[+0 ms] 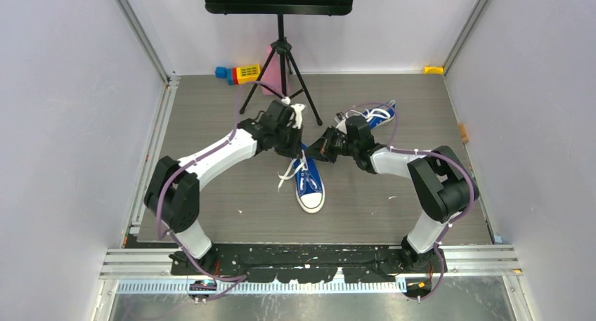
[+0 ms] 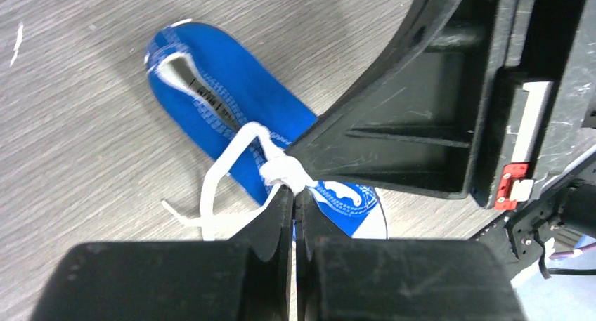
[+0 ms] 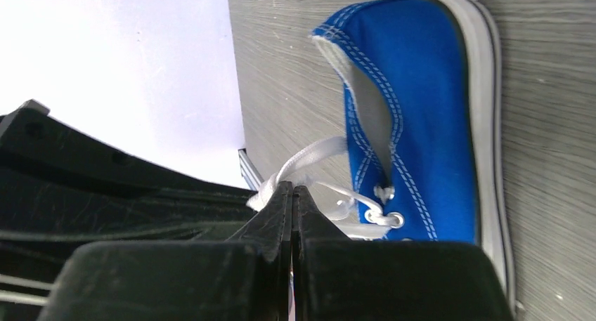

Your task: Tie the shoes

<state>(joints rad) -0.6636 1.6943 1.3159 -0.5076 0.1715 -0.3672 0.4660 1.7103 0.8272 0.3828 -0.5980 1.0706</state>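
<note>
One blue shoe (image 1: 308,182) with a white toe cap lies mid-table, toe toward me. Its white laces (image 1: 289,172) trail to its left. The second shoe (image 1: 375,114) lies farther back, behind the right arm. My left gripper (image 1: 300,147) and right gripper (image 1: 315,148) meet tip to tip over the near shoe's lacing. In the left wrist view the left gripper (image 2: 295,191) is shut on a knotted bunch of lace (image 2: 283,171) above the shoe (image 2: 225,89). In the right wrist view the right gripper (image 3: 292,188) is shut on a lace loop (image 3: 309,158) beside the shoe (image 3: 422,110).
A black tripod stand (image 1: 282,54) stands at the back centre, with colored toy blocks (image 1: 239,73) beside its legs. A small yellow object (image 1: 433,69) sits in the back right corner. Walls close in left, right and back.
</note>
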